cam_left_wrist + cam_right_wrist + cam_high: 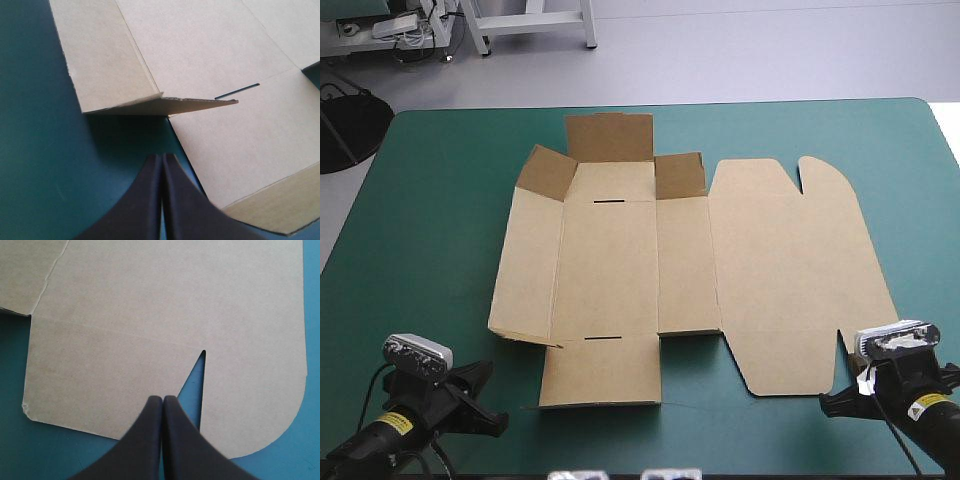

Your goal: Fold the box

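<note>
The brown box [610,270] lies as a cut sheet spread in the middle of the teal-green table. Its far wall [610,137] and two far corner flaps stand raised, and the wide lid panel [790,270] lies flat on the right. My left gripper [480,395] sits off the sheet's near left corner, shut on nothing [162,159]. Just ahead of it a small corner flap [165,105] lifts slightly off the cover. My right gripper [828,402] is at the lid's near edge, shut and empty [162,400], its tip over the lid [150,300] beside a narrow notch [198,375].
Bare teal-green cover [430,250] runs along the left, the right and the near side of the sheet. The table's far edge [650,103] lies just beyond the raised wall.
</note>
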